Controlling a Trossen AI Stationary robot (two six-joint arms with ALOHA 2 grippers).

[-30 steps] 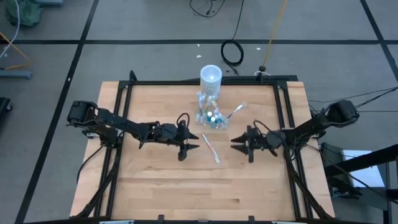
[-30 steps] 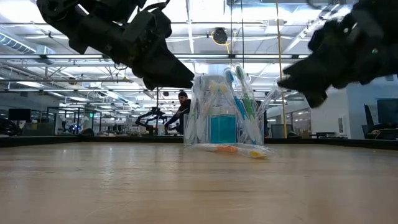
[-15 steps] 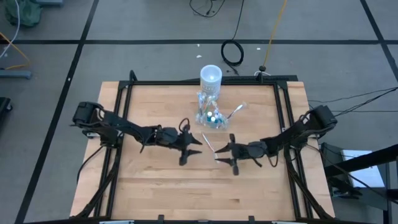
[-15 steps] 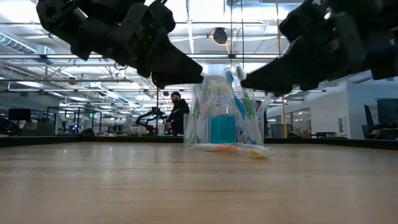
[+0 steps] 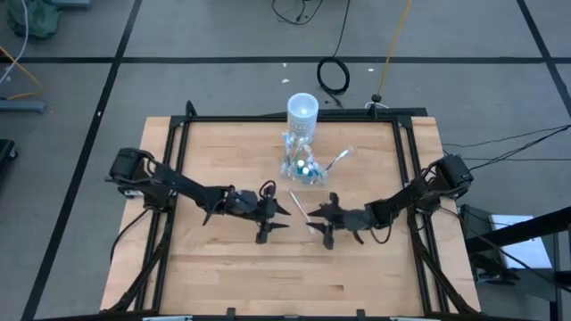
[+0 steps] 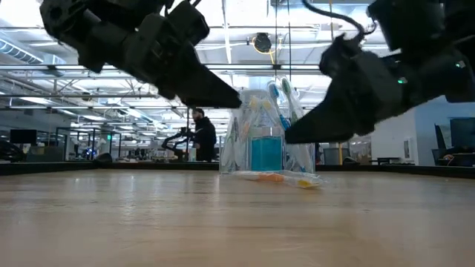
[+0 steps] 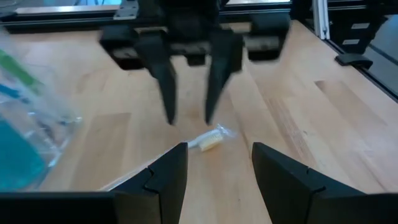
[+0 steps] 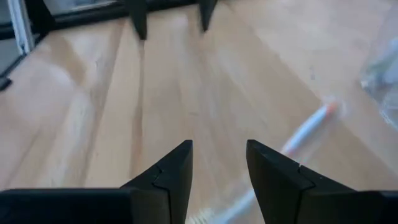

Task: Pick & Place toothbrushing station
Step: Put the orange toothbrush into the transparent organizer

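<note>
Bright even overhead light, glaring ceiling lamps (image 6: 22,15) behind the claws, wrist views motion-blurred, soft shadows

Tall white cylinder (image 5: 302,111) stood at wooden tabletop's (image 5: 223,259) far edge, black cable coil (image 5: 334,75) on floor beyond, w/ a person (image 6: 202,136) in the room behind.

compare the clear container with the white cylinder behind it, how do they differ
The clear container is see-through and packed with toothbrushes and bottles of blue liquid; the white cylinder is opaque, its contents hidden. The container sits nearer the table's middle, the cylinder at the far edge. Both stand upright, close together.
</note>
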